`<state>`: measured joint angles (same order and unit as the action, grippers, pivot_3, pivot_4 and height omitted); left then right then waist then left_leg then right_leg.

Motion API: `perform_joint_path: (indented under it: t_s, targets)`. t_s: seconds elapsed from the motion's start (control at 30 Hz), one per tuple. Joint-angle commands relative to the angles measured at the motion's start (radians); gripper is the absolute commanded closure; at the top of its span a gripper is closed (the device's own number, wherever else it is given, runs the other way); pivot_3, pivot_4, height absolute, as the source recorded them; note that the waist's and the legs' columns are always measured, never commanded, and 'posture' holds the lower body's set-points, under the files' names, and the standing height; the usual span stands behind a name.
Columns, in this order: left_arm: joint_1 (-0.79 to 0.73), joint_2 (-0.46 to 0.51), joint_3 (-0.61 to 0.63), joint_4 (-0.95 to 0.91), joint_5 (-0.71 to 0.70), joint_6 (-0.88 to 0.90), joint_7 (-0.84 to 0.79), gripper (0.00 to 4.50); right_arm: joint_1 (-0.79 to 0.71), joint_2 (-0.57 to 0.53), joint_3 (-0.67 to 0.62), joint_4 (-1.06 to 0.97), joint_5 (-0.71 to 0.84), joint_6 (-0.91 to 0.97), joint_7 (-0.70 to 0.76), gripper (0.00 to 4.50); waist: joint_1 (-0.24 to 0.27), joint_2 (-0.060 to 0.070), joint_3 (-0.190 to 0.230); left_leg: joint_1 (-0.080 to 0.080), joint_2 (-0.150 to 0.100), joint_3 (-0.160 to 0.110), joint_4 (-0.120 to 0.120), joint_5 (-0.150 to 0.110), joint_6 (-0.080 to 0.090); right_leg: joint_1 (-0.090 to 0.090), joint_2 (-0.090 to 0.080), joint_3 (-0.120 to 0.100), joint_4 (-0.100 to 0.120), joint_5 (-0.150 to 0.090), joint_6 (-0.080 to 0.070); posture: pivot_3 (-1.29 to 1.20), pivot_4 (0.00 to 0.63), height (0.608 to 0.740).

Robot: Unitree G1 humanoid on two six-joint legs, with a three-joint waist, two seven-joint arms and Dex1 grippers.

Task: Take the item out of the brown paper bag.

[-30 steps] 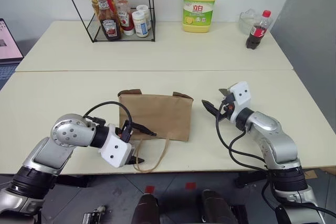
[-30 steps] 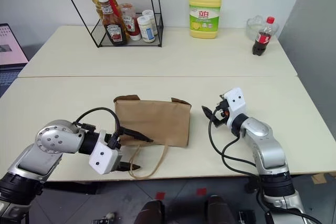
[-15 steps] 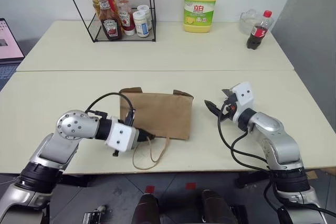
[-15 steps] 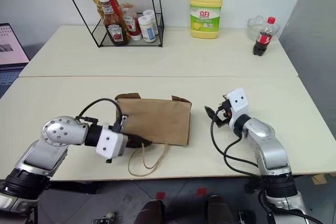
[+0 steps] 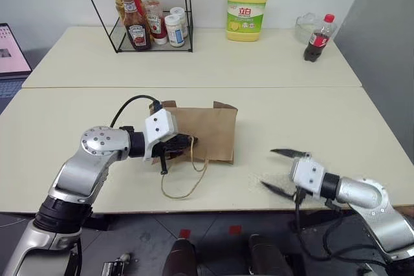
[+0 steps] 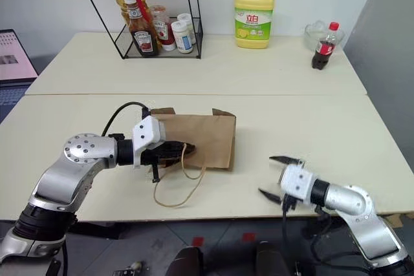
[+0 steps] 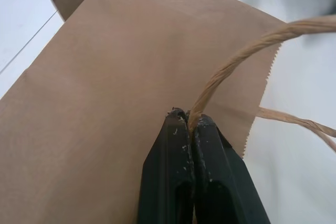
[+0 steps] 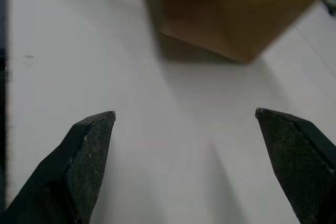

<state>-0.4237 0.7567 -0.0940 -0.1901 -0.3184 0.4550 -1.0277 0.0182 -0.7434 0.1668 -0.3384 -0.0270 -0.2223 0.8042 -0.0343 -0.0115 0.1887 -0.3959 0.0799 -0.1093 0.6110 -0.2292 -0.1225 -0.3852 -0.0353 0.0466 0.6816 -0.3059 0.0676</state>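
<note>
The brown paper bag (image 5: 210,130) lies in the middle of the near table. My left gripper (image 5: 183,145) is at the bag's front face, shut on one twisted paper handle (image 7: 247,45). That handle's loop (image 5: 184,179) hangs down onto the table. The left wrist view shows the cord pinched between the fingertips (image 7: 202,124). My right gripper (image 5: 277,170) hovers open and holding nothing near the table's front edge, to the right of the bag. The item is hidden from view.
On the far table stand a wire rack (image 5: 184,4) holding sauce bottles, a yellow detergent jug (image 5: 245,6), a cola bottle (image 5: 318,37) and a glass bowl (image 5: 303,27). A laptop (image 5: 10,53) sits at the left edge.
My left gripper closed on the bag's handle, rolled over and rose up against the bag's front. My right arm drew back from beside the bag to the table's front edge.
</note>
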Motion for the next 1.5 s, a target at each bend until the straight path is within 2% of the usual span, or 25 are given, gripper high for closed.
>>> perform_joint_path:
  t_s: [0.03, 0.17, 0.4, 0.73, 0.93, 1.03, 1.37, 1.4, 1.5]
  targets:
    - [-0.033, -0.015, 0.025, -0.031, -0.028, 0.043, 0.027, 4.48, -0.06, 0.009, 0.055, 0.083, -0.113, -0.297, -0.026, 0.0, 0.0, 0.0, 0.0, 0.0, 0.0, 0.0, 0.0, 0.0, 0.0, 0.0, 0.0, 0.0, 0.0, 0.0, 0.0, 0.0, 0.15, 0.74]
    - [-0.044, -0.027, 0.028, -0.032, -0.037, 0.081, 0.039, 4.48, -0.138, 0.04, 0.125, 0.202, -0.202, -0.525, -0.066, 0.0, 0.001, 0.0, 0.0, 0.0, 0.0, 0.0, 0.0, 0.001, -0.001, 0.0, 0.0, 0.0, 0.0, 0.0, 0.0, 0.0, 0.15, 0.74]
    - [-0.045, -0.036, 0.029, -0.047, -0.049, 0.121, 0.057, 4.48, -0.269, 0.145, 0.219, 0.356, -0.304, -0.709, -0.14, 0.0, 0.002, 0.0, 0.0, 0.0, 0.0, 0.0, 0.0, 0.001, -0.002, 0.0, 0.0, 0.0, 0.0, 0.0, 0.0, 0.0, 0.15, 0.74]
    - [-0.057, -0.053, 0.026, -0.071, -0.056, 0.169, 0.08, 4.48, -0.462, 0.354, 0.342, 0.614, -0.436, -0.745, -0.233, 0.0, 0.002, -0.001, 0.0, 0.001, 0.0, 0.0, 0.0, 0.002, -0.004, 0.001, 0.0, 0.0, 0.0, 0.0, 0.0, 0.0, 0.15, 0.74]
    - [-0.058, -0.055, 0.031, -0.079, -0.06, 0.182, 0.085, 4.48, -0.51, 0.401, 0.352, 0.681, -0.481, -0.722, -0.295, 0.0, 0.002, -0.001, 0.0, 0.001, 0.0, 0.0, 0.0, 0.002, -0.004, 0.001, 0.0, 0.0, 0.0, 0.0, 0.0, 0.0, 0.15, 0.74]
    - [-0.059, -0.057, 0.033, -0.08, -0.061, 0.186, 0.087, 4.5, -0.522, 0.412, 0.354, 0.711, -0.47, -0.702, -0.306, 0.54, 0.002, -0.001, 0.0, 0.001, 0.0, 0.0, 0.0, 0.002, -0.004, 0.001, 0.0, 0.0, 0.0, 0.0, 0.0, 0.0, 0.15, 0.74]
    - [-0.079, -0.061, 0.037, -0.065, -0.069, 0.225, 0.1, 4.5, -0.526, 0.396, 0.36, 0.733, -0.436, -0.707, -0.308, 4.27, 0.002, -0.001, 0.0, 0.001, 0.0, 0.0, 0.0, 0.002, -0.003, 0.001, 0.0, 0.0, 0.0, 0.0, 0.0, 0.0, 0.15, 0.74]
    - [-0.083, -0.062, 0.036, -0.062, -0.07, 0.232, 0.103, 4.5, -0.525, 0.394, 0.363, 0.732, -0.435, -0.708, -0.307, 4.48, 0.002, -0.001, 0.0, 0.001, 0.0, 0.0, 0.0, 0.001, -0.003, 0.001, 0.0, 0.0, 0.0, 0.0, 0.0, 0.0, 0.15, 0.74]
    - [-0.113, -0.066, 0.037, -0.04, -0.077, 0.276, 0.125, 4.5, -0.521, 0.393, 0.371, 0.729, -0.44, -0.713, -0.31, 4.48, 0.002, -0.001, 0.0, 0.001, 0.0, 0.0, 0.0, 0.001, -0.002, 0.001, 0.0, 0.0, 0.0, 0.0, 0.0, 0.0, 0.15, 0.74]
